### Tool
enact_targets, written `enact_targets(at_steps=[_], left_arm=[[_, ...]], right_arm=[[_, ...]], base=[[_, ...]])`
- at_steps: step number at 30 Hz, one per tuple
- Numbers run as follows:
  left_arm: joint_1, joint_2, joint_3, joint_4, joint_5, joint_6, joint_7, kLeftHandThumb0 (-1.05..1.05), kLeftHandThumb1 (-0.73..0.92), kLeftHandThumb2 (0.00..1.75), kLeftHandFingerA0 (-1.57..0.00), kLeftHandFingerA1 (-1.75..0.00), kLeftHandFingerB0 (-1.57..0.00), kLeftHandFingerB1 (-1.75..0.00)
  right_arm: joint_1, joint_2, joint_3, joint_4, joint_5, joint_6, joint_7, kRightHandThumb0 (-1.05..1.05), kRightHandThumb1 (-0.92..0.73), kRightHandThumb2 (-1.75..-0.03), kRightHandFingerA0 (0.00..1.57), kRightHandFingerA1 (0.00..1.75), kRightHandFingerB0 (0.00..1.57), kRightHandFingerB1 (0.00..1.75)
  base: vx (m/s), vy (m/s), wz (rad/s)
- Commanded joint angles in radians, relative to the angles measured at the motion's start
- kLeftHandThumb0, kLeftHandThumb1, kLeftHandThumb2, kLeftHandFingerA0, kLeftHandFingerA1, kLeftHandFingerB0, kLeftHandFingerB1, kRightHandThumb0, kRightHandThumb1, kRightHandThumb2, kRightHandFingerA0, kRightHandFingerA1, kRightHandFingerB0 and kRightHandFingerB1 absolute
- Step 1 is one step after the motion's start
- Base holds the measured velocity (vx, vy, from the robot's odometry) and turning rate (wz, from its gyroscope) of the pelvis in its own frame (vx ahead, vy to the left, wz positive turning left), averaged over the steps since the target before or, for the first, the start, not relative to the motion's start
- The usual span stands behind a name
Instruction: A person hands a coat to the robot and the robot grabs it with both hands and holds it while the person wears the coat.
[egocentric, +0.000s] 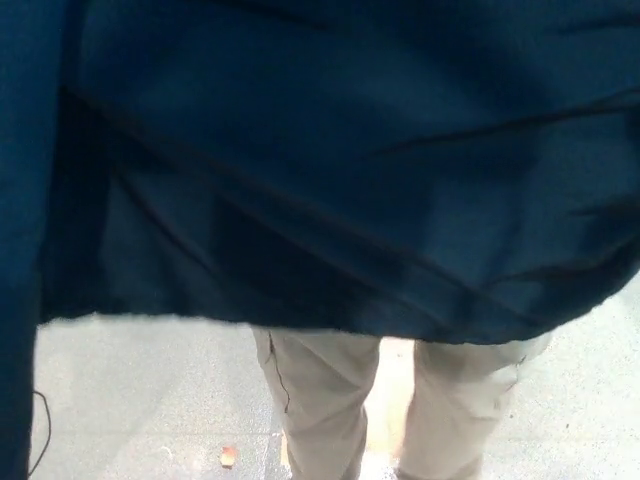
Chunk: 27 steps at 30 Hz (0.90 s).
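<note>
While the coat (330, 170) fills my view | person's legs (390, 410) below it, so wearing looks underway | neither hand visible, grip unknown

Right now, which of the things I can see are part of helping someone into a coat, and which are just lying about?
Part of the job:
- dark blue coat
- person's legs in beige trousers

Just lying about:
- thin black cable on the grey floor
- small orange speck

Neither robot hand shows.

no readable text, labels or numbers show anywhere.
</note>
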Motion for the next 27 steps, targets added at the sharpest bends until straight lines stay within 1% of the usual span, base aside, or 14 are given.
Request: enact_targets(at_steps=[1, 2, 3, 6, 7, 10, 11, 12, 13, 14, 15, 16, 25, 27], left_arm=[[0.001, 0.058, 0.012, 0.018, -0.005, 0.076, -0.019, -0.39, 0.81, 0.64, -0.85, -1.75, -0.67, -1.48], [0.002, 0.055, 0.012, 0.018, -0.005, 0.082, -0.017, -0.39, 0.81, 0.64, -0.85, -1.75, -0.67, -1.49], [0.003, 0.054, 0.012, 0.018, -0.006, 0.079, -0.015, -0.38, 0.81, 0.64, -0.85, -1.75, -0.65, -1.5], [0.005, 0.052, 0.01, 0.017, -0.003, 0.075, -0.004, -0.37, 0.82, 0.64, -0.87, -1.75, -0.65, -1.52], [0.004, 0.052, 0.01, 0.016, -0.004, 0.073, -0.006, -0.41, 0.66, 0.98, -1.16, -1.39, -0.79, -1.15], [0.007, 0.052, 0.023, 0.015, -0.018, 0.064, -0.014, -0.41, 0.66, 0.99, -1.18, -1.39, -0.83, -1.16], [0.009, 0.052, 0.029, 0.014, -0.024, 0.062, -0.008, -0.39, 0.81, 0.69, -0.9, -1.69, -0.81, -1.41], [0.01, 0.051, 0.034, 0.013, -0.027, 0.061, 0.001, -0.39, 0.81, 0.69, -0.9, -1.69, -0.81, -1.41], [0.011, 0.041, 0.045, 0.015, -0.037, 0.095, -0.032, -0.66, 0.83, 0.65, -0.26, -0.36, -0.27, -0.3], [0.016, 0.033, 0.068, 0.014, -0.059, 0.103, -0.045, -0.71, 0.78, 0.65, 0.0, -0.2, -0.12, -0.24], [0.021, 0.027, 0.097, 0.012, -0.085, 0.092, -0.043, -0.71, 0.78, 0.65, 0.0, -0.2, -0.12, -0.24], [0.023, 0.02, 0.114, 0.011, -0.097, 0.096, -0.048, -0.96, 0.73, 0.99, 0.0, 0.0, -0.04, -0.04], [0.012, -0.016, 0.235, -0.009, -0.168, 0.086, -0.056, -1.0, 0.77, 1.02, 0.0, -0.15, 0.0, -0.01], [0.015, -0.013, 0.244, -0.021, -0.166, 0.094, -0.039, -0.86, 0.72, 0.91, 0.0, 0.0, 0.0, 0.0]], right_arm=[[0.002, -0.056, -0.008, 0.01, -0.004, 0.081, -0.016, -0.39, -0.78, -0.63, 0.89, 1.75, 0.73, 1.49], [0.001, -0.057, -0.01, 0.01, -0.002, 0.081, -0.012, -0.39, -0.78, -0.63, 0.9, 1.75, 0.72, 1.5], [0.001, -0.057, -0.01, 0.01, -0.002, 0.08, -0.009, -0.45, -0.61, -0.97, 1.21, 1.41, 0.86, 1.17], [0.002, -0.061, -0.012, 0.009, 0.0, 0.077, -0.01, -0.43, -0.6, -0.96, 1.2, 1.39, 0.86, 1.15], [0.003, -0.062, -0.014, 0.009, 0.002, 0.078, -0.01, -0.45, -0.61, -0.98, 1.17, 1.38, 0.85, 1.14], [0.006, -0.057, -0.025, 0.009, 0.012, 0.085, -0.008, -0.42, -0.63, -1.02, 1.14, 1.32, 0.86, 1.09], [0.006, -0.055, -0.025, 0.008, 0.01, 0.093, -0.013, -0.56, -0.76, -0.69, 0.99, 1.43, 0.85, 1.11], [0.006, -0.052, -0.023, 0.008, 0.006, 0.104, -0.019, -0.56, -0.76, -0.69, 0.99, 1.43, 0.85, 1.11], [0.005, -0.043, -0.039, 0.01, 0.027, 0.122, 0.038, -0.79, -0.66, -0.97, 0.22, 0.47, 0.09, 0.39], [0.007, -0.039, -0.052, 0.011, 0.041, 0.13, 0.064, -0.8, -0.64, -1.03, 0.0, 0.17, 0.03, 0.2], [0.01, -0.038, -0.062, 0.01, 0.048, 0.131, 0.068, -0.8, -0.64, -1.03, 0.0, 0.17, 0.03, 0.2], [0.01, -0.036, -0.078, 0.008, 0.061, 0.127, 0.081, -0.97, -0.73, -1.03, 0.0, 0.0, 0.0, 0.0], [0.019, -0.039, -0.211, -0.014, 0.136, 0.074, 0.009, -0.98, -0.76, -1.05, 0.0, 0.05, 0.0, 0.0], [0.019, -0.046, -0.255, -0.025, 0.169, 0.028, -0.023, -0.83, -0.66, -0.92, 0.0, 0.0, 0.0, 0.0]], base=[[0.0, 0.0, 0.0], [0.0, 0.0, 0.0], [0.0, 0.0, 0.0], [0.0, 0.0, 0.0], [0.0, 0.0, 0.0], [0.0, 0.0, 0.0], [0.0, 0.0, 0.0], [0.0, 0.0, 0.0], [0.0, 0.0, 0.0], [0.0, 0.0, 0.0], [0.0, 0.0, 0.0], [0.0, 0.0, 0.0], [0.0, 0.0, 0.0], [0.0, 0.0, 0.0]])
